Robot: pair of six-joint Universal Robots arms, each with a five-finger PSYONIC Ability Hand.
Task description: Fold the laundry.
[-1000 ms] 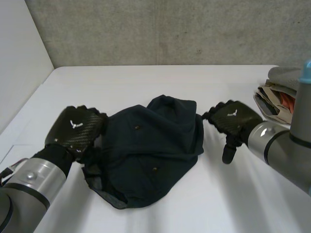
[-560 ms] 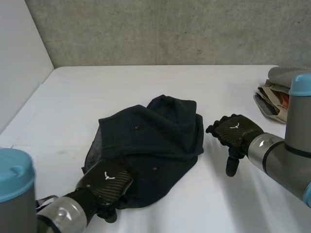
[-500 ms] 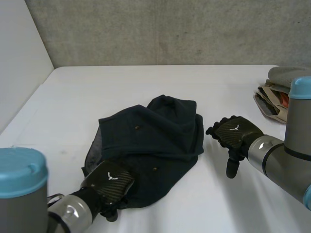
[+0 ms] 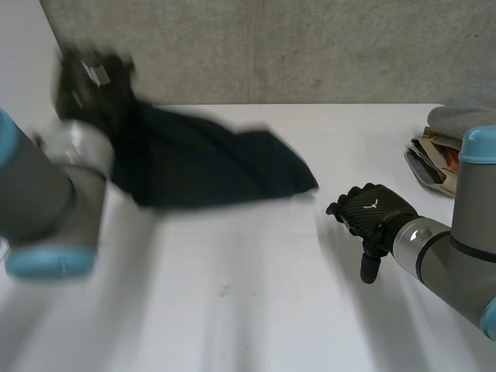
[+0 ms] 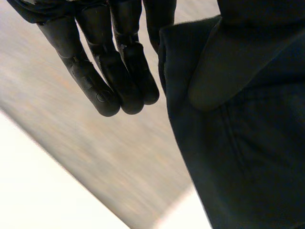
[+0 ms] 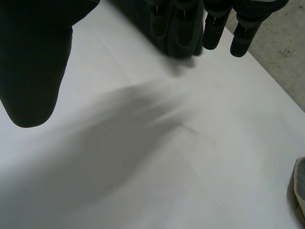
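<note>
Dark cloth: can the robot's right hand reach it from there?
Probably yes. The near end of the dark cloth lies close to the open right hand, with bare table between them. The left hand holds its other end up.

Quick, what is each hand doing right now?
Left hand: shut on the dark cloth, held up.
Right hand: open, holding nothing.

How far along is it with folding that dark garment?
Nothing looks folded yet. In hand: the left robot hand pinches the garment and holds it up above the table, bunched rather than flat. The right robot hand hangs open nearby, holding nothing. Left to do: lay it flat, then make every fold.
</note>
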